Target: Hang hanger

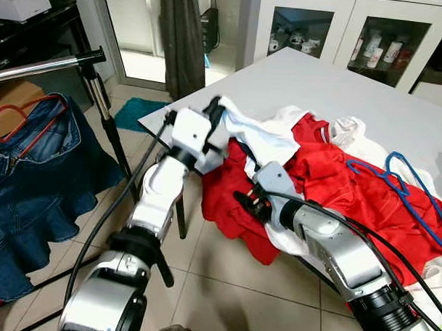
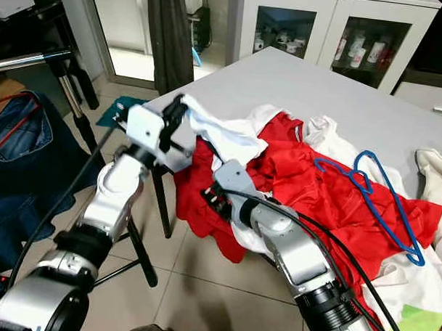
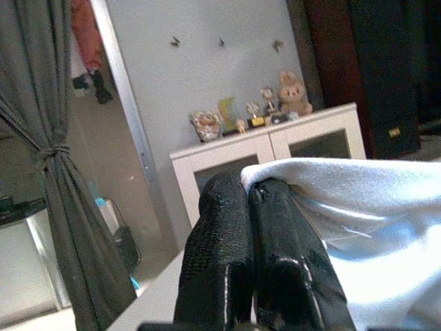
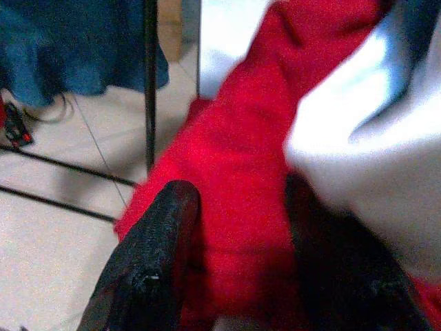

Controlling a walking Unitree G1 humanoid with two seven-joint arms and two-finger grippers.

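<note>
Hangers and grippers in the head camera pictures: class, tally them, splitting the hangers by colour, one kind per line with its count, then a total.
Blue hanger, lying on the clothes on the table: 1
Red hanger, on the rail and carrying the denim skirt: 1
Grippers: 2, the left gripper and the right gripper
Total: 4

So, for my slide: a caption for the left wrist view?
Left gripper shut on a white garment, cabinet beyond.

Clothes pile (image 1: pixel 329 176) crowds table edge; far tabletop (image 1: pixel 333 82) seemingly open.
</note>
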